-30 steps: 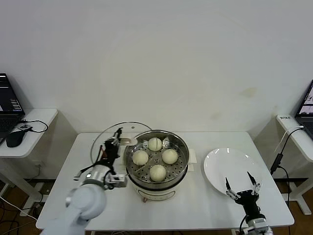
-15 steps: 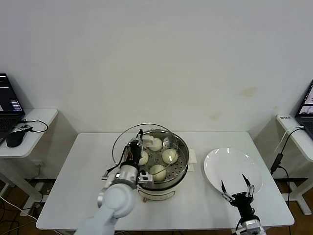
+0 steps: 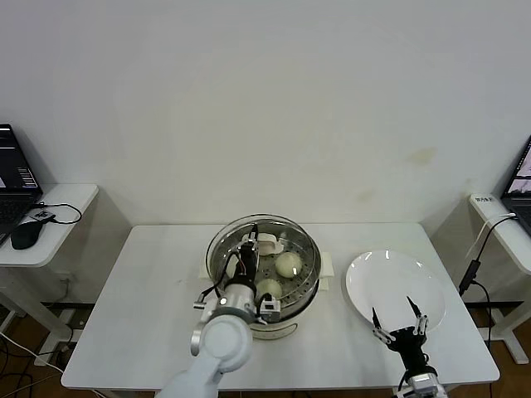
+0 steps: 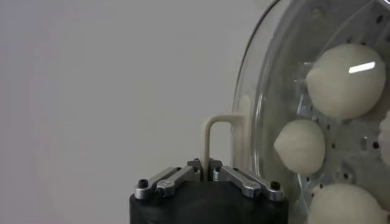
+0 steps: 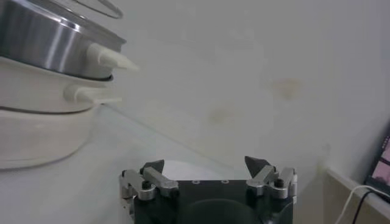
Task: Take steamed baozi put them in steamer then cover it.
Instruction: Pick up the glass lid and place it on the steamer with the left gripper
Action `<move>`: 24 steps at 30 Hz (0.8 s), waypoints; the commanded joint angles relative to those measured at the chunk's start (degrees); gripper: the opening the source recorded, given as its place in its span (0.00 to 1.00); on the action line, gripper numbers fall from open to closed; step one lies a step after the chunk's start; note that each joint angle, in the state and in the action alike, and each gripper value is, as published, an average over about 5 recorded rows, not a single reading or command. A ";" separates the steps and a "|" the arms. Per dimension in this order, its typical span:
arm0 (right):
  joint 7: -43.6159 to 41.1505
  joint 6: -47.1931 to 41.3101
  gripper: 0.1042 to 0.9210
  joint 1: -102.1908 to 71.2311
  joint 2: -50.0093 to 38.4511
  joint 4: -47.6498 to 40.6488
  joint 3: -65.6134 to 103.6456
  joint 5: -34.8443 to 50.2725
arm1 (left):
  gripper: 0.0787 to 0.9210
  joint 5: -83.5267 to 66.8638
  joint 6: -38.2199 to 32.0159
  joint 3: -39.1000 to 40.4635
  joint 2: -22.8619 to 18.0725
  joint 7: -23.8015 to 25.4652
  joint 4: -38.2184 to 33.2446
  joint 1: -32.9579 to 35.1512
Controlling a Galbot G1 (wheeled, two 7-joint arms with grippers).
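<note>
The steamer (image 3: 310,282) stands mid-table, a shiny steel pot on a cream base. Steamed baozi (image 3: 288,264) lie on its perforated tray; four show through the glass in the left wrist view, one being (image 4: 344,79). The cover (image 3: 274,224), a clear glass lid with a metal rim, hovers tilted over the pot. My left gripper (image 3: 251,246) is shut on its cream bar handle (image 4: 210,131), jaws pinched on the thin bar. My right gripper (image 3: 398,320) hangs open at the near right, over the edge of the white plate, holding nothing.
A white plate (image 3: 394,282) lies to the right of the steamer. The steamer's side handle (image 5: 109,58) sticks out toward the right gripper. Side tables with laptops flank the table, and a mouse (image 3: 25,235) lies on the left one.
My left gripper has carried the cover rightward, from beside the steamer's left edge to over the pot. The right gripper has shifted slightly left and down.
</note>
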 commanded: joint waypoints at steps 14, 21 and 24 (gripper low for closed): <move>0.13 0.37 0.88 -0.36 0.14 -0.25 -0.48 -0.49 | 0.07 3.98 -0.62 0.97 -3.38 0.04 2.65 0.54; 0.08 0.57 0.88 -0.34 0.05 -0.49 -0.69 -0.48 | 0.07 4.43 -0.81 0.73 -3.61 -0.04 3.12 0.75; 0.06 0.70 0.88 -0.31 -0.03 -0.73 -0.80 -0.49 | 0.07 4.52 -0.89 0.43 -3.72 -0.07 3.42 0.77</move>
